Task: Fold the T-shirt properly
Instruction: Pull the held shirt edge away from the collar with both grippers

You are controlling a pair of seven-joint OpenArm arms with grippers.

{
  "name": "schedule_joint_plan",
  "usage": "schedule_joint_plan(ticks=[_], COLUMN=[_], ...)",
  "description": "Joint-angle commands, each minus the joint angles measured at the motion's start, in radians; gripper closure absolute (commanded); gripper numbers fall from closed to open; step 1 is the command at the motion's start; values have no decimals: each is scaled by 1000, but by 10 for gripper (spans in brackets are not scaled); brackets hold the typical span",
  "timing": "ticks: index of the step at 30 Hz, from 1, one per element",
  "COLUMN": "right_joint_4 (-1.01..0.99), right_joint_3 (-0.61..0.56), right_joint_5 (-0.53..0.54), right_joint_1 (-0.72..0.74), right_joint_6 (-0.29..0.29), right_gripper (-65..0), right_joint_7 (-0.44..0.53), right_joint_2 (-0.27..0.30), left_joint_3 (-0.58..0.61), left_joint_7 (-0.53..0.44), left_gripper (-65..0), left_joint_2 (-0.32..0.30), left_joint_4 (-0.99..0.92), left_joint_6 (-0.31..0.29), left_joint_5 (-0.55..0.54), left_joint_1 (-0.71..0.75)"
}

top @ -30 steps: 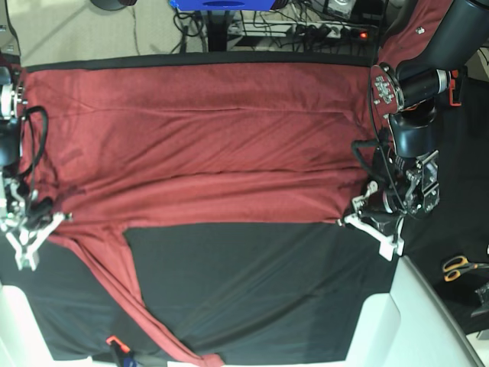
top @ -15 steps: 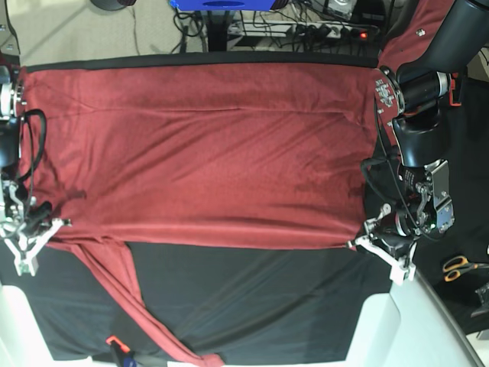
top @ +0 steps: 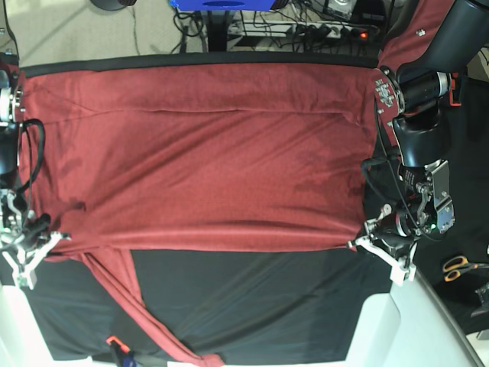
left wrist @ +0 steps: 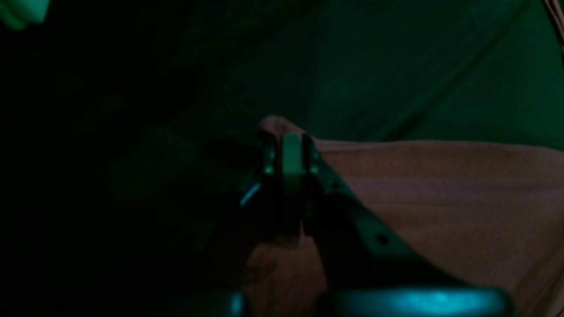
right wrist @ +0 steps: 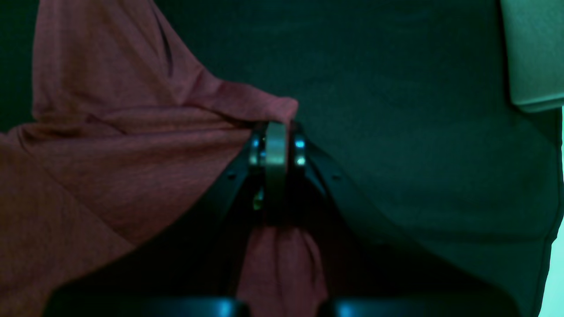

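Since a second ago, I am drawing the near hem of the T-shirt down the base view: the deep ridge that was running across its middle is now flattening out, and the hem is reaching further down over the black cloth in a nearly straight line between my two grippers. The T-shirt is lying spread wide across the table, its far edge sitting along the table's far side, while one long sleeve is trailing loose from my right-hand corner diagonally toward the near edge. My right gripper is clenching a bunched corner of the rust-red fabric, jaws pressed together with cloth spilling out on both sides. My left gripper is likewise clamping the opposite hem corner; that wrist view is dim, but the pinched fold is showing above the closed jaws. In the base view my left gripper is sitting at the hem's end on the right side, and my right one at the left side. I judge the body is now lying smooth enough, so the hem is what I am needing to carry back up the base view next. A pair of scissors is lying well apart, off to my left.
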Motion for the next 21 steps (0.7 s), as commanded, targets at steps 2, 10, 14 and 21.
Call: schedule_joint_plan(ticks=[2, 10, 14, 21], right_joint_4=[19, 19, 19, 21], right_joint_3=[2, 7, 7, 9], right_joint_5=[1, 1, 1, 1], right_joint_1=[12, -33, -48, -63], right_joint_6=[-7, -7, -7, -7], right_gripper=[-2, -2, -2, -2], right_joint_7=[22, 22, 22, 22], right_joint_2=[21, 41, 41, 39], left_joint_3=[-3, 5, 1, 1], left_joint_7=[-19, -18, -1, 50], left_gripper=[0, 0, 0, 0], left_joint_2=[-10, -4, -1, 10], left_joint_4=[20, 54, 122, 261], left_joint_6=[-5, -6, -6, -6], left_joint_5=[-8, -8, -10, -10], left_joint_1=[-21, 14, 78, 164])
